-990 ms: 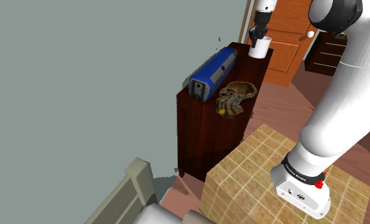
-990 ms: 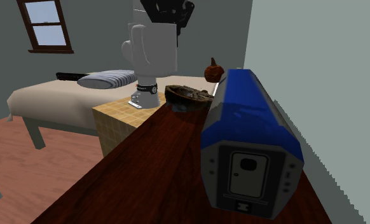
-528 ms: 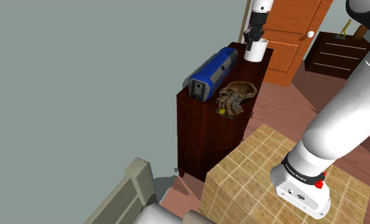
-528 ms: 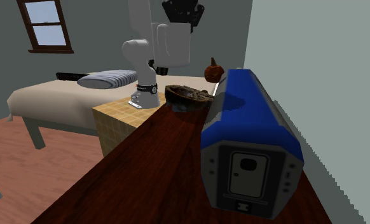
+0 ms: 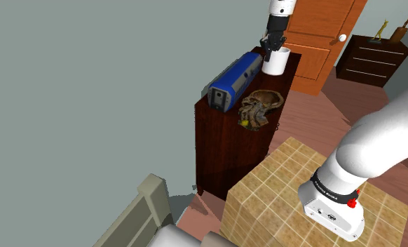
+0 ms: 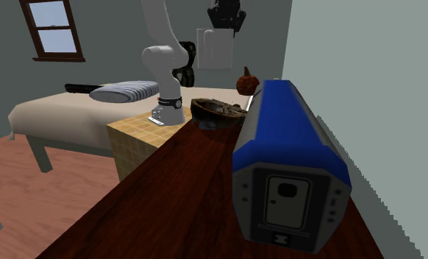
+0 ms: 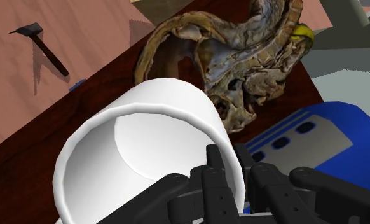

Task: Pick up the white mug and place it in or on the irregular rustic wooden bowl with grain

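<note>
One white mug (image 5: 275,63) hangs in the air, gripped by the single black pincer (image 5: 271,48). In the wrist view its two fingers (image 7: 210,167) are closed on the mug's wall at the rim, and the mug's open mouth shows. In the shoulder view the mug is clear of the dark wooden tabletop (image 6: 183,199) and high above it.

One wooden bowl (image 7: 241,57), brown, irregular and heavily grained, rests on the tabletop beyond the mug in the wrist view (a small yellow thing (image 7: 302,30) sits at its edge). In the shoulder view the bowl lies nearer the tabletop's near end, just to the right of one blue device (image 5: 234,79). The device is a long box with a grey end face, lying lengthwise along the tabletop's left side. In the second exterior view the mug hangs high above the far-off bowl.

One tan tiled stand (image 5: 280,189) carries the arm, near the tabletop. One hammer (image 7: 41,41) lies on the reddish floor.
</note>
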### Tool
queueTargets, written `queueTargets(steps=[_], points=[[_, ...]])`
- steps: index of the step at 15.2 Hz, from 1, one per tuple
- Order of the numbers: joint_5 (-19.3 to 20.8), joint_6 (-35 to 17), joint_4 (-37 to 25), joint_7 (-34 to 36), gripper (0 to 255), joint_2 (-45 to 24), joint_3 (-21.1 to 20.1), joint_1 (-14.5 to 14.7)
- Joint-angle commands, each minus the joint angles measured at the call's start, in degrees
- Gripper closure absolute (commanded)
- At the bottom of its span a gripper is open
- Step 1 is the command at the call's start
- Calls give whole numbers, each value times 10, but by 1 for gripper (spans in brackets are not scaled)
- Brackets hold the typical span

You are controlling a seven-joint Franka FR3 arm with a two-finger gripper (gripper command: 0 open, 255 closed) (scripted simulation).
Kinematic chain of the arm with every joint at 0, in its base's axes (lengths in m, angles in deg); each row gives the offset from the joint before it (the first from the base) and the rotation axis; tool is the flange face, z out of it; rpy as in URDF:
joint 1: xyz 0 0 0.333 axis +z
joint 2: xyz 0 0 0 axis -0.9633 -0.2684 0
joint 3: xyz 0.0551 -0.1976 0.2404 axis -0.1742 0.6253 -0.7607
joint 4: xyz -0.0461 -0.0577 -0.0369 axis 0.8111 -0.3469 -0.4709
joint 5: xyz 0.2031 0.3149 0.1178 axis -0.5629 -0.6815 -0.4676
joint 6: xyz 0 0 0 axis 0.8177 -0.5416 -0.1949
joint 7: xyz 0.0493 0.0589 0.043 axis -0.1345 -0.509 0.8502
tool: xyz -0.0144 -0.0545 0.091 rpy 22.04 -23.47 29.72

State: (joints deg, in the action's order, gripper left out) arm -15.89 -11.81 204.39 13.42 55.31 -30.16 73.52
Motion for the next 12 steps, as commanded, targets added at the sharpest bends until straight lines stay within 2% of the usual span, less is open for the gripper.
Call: queueTargets(steps=[1, 7, 12], points=[[3, 4, 26, 27, 255, 29, -17, 7], [-7, 14, 78, 106, 255, 90, -73, 31], [-6, -24, 116, 105, 255, 90, -72, 30]])
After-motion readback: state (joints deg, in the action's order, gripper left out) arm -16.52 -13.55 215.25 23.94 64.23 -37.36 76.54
